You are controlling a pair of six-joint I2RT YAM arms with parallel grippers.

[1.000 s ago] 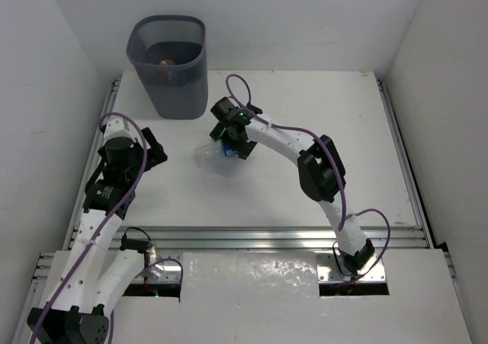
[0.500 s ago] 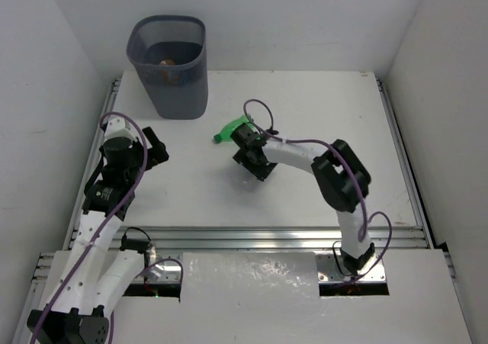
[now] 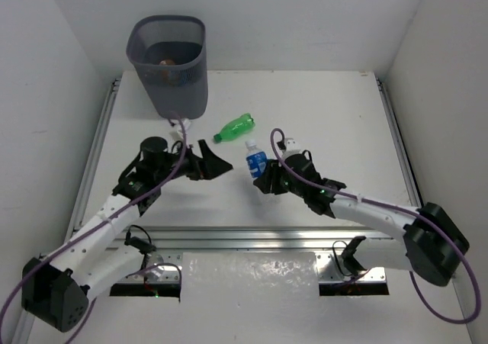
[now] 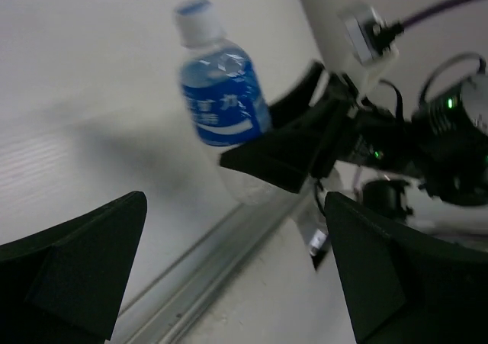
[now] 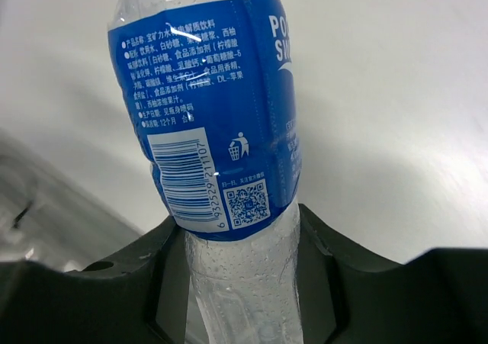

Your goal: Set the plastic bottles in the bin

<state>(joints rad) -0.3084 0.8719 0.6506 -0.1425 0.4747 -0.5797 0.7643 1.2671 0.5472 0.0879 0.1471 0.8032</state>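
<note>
Surface: white table (image 3: 343, 123) closed in by white walls, with both arms reaching out over it.
Right jaws: the right gripper (image 5: 240, 283) pinches the clear lower body of the blue-labelled bottle (image 5: 213, 123), one finger on each side, below the label.
Left jaws: the left gripper (image 4: 235, 207) is spread wide with nothing between the fingers, and it faces that bottle from just beside it.
Held bottle: upright, white cap on top, near the middle of the table.
Green bottle: the green bottle (image 3: 233, 127) lies on its side just beyond the held one, untouched.
Bin: the bin (image 3: 179, 88) stands at the far left corner, well apart from both grippers, with an orange thing (image 3: 164, 58) inside.
Step in hand: I judge this to be handing the held bottle to the left gripper.
Doing it well: your grip is low on thin plastic, so the top may swing. Lift it clear of the green bottle, bring it to the left gripper, and let go only once those fingers hold it.
Hard to make out: you cannot tell whether the bottle's base touches the table. The right wrist view cuts off the cap, and the left wrist view is blurred. The mesh and the camera angle hide most of the bin's contents.
</note>
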